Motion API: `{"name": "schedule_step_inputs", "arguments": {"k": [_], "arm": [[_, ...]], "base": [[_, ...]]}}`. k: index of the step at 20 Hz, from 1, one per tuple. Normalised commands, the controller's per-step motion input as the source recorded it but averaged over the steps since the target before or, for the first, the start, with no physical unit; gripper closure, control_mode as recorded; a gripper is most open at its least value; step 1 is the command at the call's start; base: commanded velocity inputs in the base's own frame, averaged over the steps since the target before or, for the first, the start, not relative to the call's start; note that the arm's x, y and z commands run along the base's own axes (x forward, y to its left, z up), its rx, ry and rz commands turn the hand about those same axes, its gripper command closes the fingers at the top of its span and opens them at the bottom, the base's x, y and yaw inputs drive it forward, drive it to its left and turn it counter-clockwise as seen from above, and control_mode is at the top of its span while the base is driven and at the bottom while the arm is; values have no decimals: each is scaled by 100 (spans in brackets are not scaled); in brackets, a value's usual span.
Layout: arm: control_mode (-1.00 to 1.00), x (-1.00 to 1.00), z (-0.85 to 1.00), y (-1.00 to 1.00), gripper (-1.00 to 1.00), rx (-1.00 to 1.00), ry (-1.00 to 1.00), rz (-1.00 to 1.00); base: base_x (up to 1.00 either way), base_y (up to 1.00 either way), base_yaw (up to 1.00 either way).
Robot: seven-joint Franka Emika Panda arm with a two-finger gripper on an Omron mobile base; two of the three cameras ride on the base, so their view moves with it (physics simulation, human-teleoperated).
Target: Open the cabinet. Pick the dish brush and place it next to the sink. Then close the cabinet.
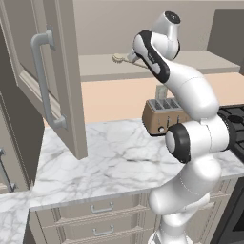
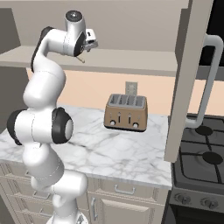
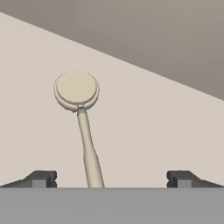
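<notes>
**Now: pincer lined up on the brush**

The pincer hangs wide open and empty inside the cabinet, its two tips either side of the dish brush, whose handle runs back between them, presumably so a straight close catches the handle. The one brush lies flat on the cabinet shelf, round head away from the pincer. Two cabinet doors stand swung out. Below the cabinet, one toaster sits on the marble counter.
</notes>
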Motion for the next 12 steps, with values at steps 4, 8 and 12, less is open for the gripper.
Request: {"name": "schedule_step_inputs", "arguments": {"k": [4, 8, 12], "arm": [[-100, 0, -5, 6, -100, 0, 0, 2], [-100, 4, -11, 6, -100, 0, 0, 2], [-100, 8, -10, 8, -100, 0, 0, 2]], "base": [[0, 0, 0], [0, 0, 0], [0, 0, 0]]}}
